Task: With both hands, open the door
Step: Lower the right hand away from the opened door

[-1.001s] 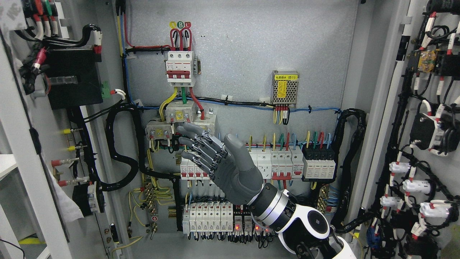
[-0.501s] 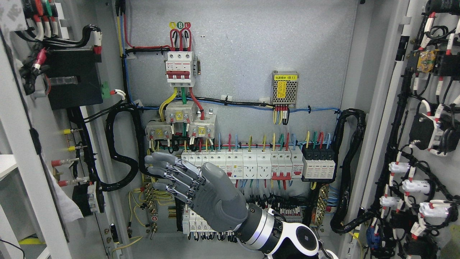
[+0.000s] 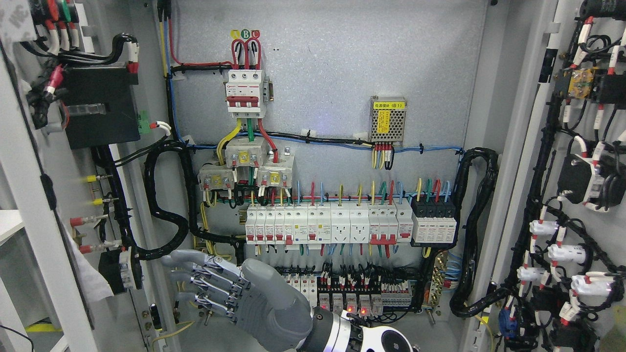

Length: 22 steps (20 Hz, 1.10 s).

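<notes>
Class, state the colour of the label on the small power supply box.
Yellow, on the power supply box, head view.

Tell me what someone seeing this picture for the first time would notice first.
Probably the grey robot right hand at the lower middle, fingers spread and holding nothing, in front of an open electrical cabinet. Behind it a long row of white circuit breakers with red levers runs across the back panel, under a three-pole main breaker fed by red looped wires. A small power supply with a yellow label sits to the upper right.
</notes>
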### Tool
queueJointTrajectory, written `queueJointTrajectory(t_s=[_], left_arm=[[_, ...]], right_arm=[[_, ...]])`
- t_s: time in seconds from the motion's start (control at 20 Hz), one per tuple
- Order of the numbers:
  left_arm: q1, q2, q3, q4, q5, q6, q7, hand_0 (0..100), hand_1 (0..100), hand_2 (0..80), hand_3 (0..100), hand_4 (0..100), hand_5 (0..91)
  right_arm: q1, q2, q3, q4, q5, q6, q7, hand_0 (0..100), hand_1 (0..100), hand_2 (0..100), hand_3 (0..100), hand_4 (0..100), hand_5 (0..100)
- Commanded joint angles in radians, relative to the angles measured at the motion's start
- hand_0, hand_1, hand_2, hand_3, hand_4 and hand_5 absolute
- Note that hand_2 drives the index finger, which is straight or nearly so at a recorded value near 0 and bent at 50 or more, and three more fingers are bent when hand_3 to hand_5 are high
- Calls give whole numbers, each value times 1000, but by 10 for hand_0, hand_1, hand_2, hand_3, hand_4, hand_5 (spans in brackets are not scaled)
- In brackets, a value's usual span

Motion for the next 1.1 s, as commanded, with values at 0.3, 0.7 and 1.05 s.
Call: queueJointTrajectory(t_s=[0.3,0.7,1.05], left_arm=[[0,10,0,0,0,0,0,291,0,28,28,33,0],[-1,10,0,-1,0,-2,0,291,0,28,28,33,0],[0,10,0,-1,0,-2,0,290,0,28,28,33,0]], right_arm=[[-15,0,153,7,-4,-3,-7,219,0,0,0,0,0],[-39,0,202,10,-11,-4,-8,219,0,0,0,0,0],[-55,0,231,11,-11,-4,-10,219,0,0,0,0,0]])
